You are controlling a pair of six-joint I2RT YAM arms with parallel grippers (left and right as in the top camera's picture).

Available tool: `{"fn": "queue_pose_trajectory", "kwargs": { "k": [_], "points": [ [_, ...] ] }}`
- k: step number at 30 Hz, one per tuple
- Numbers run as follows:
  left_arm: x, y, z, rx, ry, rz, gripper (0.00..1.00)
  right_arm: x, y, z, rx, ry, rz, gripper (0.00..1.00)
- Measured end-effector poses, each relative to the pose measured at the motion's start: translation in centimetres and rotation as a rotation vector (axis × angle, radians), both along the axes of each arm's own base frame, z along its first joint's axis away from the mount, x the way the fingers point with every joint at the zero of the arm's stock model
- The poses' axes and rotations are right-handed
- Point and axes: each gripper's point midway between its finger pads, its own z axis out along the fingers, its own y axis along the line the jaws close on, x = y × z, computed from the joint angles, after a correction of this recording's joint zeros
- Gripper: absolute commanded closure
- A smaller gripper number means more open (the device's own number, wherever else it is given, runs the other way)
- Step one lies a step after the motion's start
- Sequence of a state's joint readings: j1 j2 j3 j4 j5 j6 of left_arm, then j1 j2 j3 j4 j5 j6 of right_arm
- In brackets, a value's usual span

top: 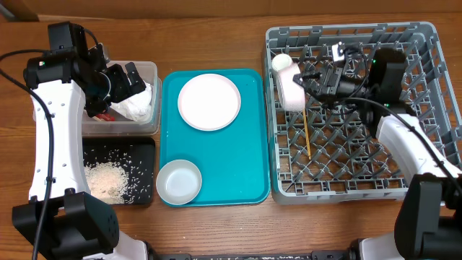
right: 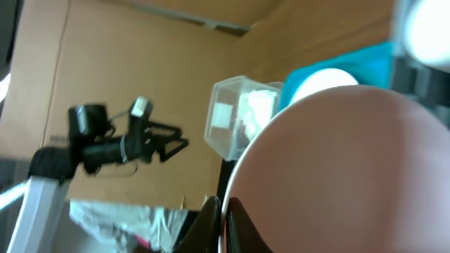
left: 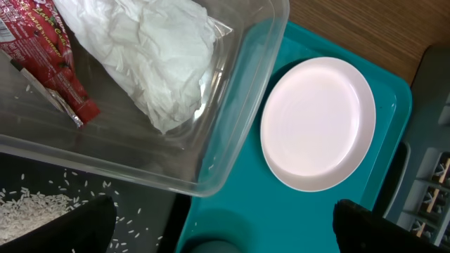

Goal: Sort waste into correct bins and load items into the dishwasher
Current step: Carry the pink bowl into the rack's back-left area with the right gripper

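- Napkin (top: 137, 105), crumpled white, and red-silver wrapper (left: 67, 84): in clear tub (top: 149, 68).
- Rice (top: 108, 180): loose heap in black tray (top: 144, 148).
- Pink plate (top: 209, 101), white-grey bowl (top: 179, 180): upright on teal tray (top: 245, 173).
- Grey dish rack (top: 346, 190): holds white cup (top: 280, 63), chopsticks (top: 307, 133) lying flat, and pinkish bowl (right: 337, 176) on edge, pinched by right gripper (right: 225, 218).

Left of the teal tray (top: 249, 155), the left arm (top: 50, 137) has a white shell, black joints and a black cable. Right of the tray, the right arm (top: 408, 141) matches, with a small green light.
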State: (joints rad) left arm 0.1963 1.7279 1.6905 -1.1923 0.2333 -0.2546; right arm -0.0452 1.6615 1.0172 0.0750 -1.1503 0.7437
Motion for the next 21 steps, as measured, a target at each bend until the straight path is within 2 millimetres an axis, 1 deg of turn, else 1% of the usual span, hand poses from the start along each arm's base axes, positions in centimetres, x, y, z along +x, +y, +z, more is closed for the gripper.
{"fn": "queue_pose_trajectory", "kwargs": {
  "k": [3,5,8,13,18,21],
  "points": [
    [0.0,0.0,0.0,0.000,0.000,0.000,0.00,0.0,-0.3,-1.3,-0.006,0.044,-0.040,0.96],
    [0.0,0.0,0.0,0.000,0.000,0.000,0.00,0.0,-0.3,-1.6,-0.003,0.055,-0.049,0.96],
    [0.0,0.0,0.0,0.000,0.000,0.000,0.00,0.4,-0.4,-1.2,0.004,0.040,-0.064,0.96],
    [0.0,0.0,0.0,0.000,0.000,0.000,0.00,1.2,0.4,0.8,0.041,-0.022,-0.075,0.96],
    [0.0,0.0,0.0,0.000,0.000,0.000,0.00,1.0,1.8,0.8,0.055,0.015,-0.064,0.96],
    [0.0,0.0,0.0,0.000,0.000,0.000,0.00,1.0,2.0,0.5,0.057,0.029,-0.062,0.96]
  ]
}}
